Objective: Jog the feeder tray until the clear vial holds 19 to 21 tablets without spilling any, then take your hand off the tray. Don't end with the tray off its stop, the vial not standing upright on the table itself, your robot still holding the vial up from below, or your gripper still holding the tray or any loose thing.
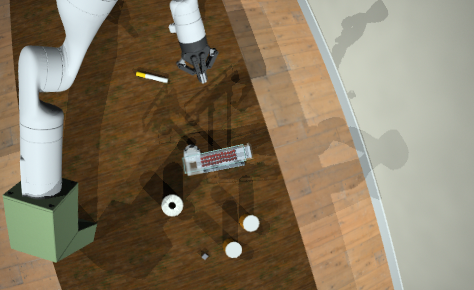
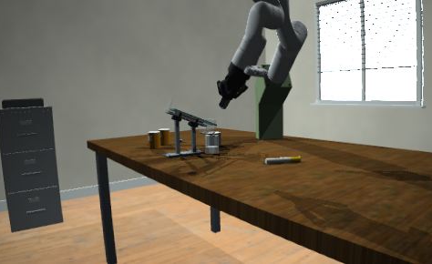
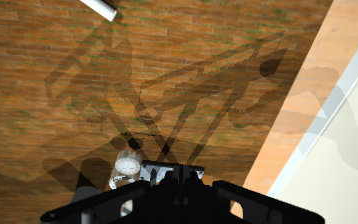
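The feeder tray (image 1: 219, 159) (image 2: 192, 118) stands tilted on its stand in the middle of the table, with rows of red tablets on it. The clear vial (image 1: 190, 150) (image 2: 212, 142) (image 3: 128, 167) stands upright on the table at the tray's low end, with no tablets showing inside. My gripper (image 1: 202, 78) (image 2: 223, 105) (image 3: 181, 175) is shut and empty. It hangs in the air, well above and to one side of the tray, touching nothing. In the wrist view the vial's top and the tray's low end (image 3: 153, 173) show, just past my fingers.
A white and yellow marker (image 1: 151, 76) (image 2: 282, 159) (image 3: 100, 7) lies on the table beyond the gripper. Two amber bottles with white caps (image 1: 250, 223) (image 1: 233, 249) (image 2: 154, 139), a white round object with a dark hole (image 1: 172, 205) and a small grey cube (image 1: 205, 256) stand past the tray. The arm's green base (image 1: 45, 220) is at the table's side.
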Motion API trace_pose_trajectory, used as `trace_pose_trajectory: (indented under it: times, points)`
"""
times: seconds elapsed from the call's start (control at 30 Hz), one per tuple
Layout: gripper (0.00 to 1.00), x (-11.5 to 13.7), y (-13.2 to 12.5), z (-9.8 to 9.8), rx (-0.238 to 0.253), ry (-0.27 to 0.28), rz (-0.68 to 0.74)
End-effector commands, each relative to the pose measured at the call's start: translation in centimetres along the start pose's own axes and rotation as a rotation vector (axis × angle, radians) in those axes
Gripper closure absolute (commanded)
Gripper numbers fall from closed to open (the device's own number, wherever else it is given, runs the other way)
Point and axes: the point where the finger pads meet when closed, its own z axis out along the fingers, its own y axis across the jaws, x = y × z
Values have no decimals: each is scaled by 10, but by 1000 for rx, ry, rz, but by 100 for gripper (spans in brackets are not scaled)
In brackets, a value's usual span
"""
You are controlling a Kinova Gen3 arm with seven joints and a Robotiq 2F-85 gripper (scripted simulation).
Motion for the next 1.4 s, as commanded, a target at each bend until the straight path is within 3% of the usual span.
trace_pose_trajectory:
  times: [0.0, 0.03, 0.33, 0.37, 0.57, 0.6, 0.77, 0.8, 1.37]
  points:
    - [100, 0, 0, 0, 1, 2, 2]
    - [100, -12, -10, 9, 30, -2, 31]
    - [100, -12, -10, 9, 30, -2, 31]
    - [100, -22, -20, 17, 56, -6, 57]
    - [100, -22, -20, 17, 56, -6, 57]
    - [100, -31, -30, 24, 80, -9, 80]
    - [100, -31, -30, 24, 80, -9, 80]
    - [100, -38, -39, 30, 103, -12, 102]
    - [100, -50, -54, 39, 140, -16, 136]
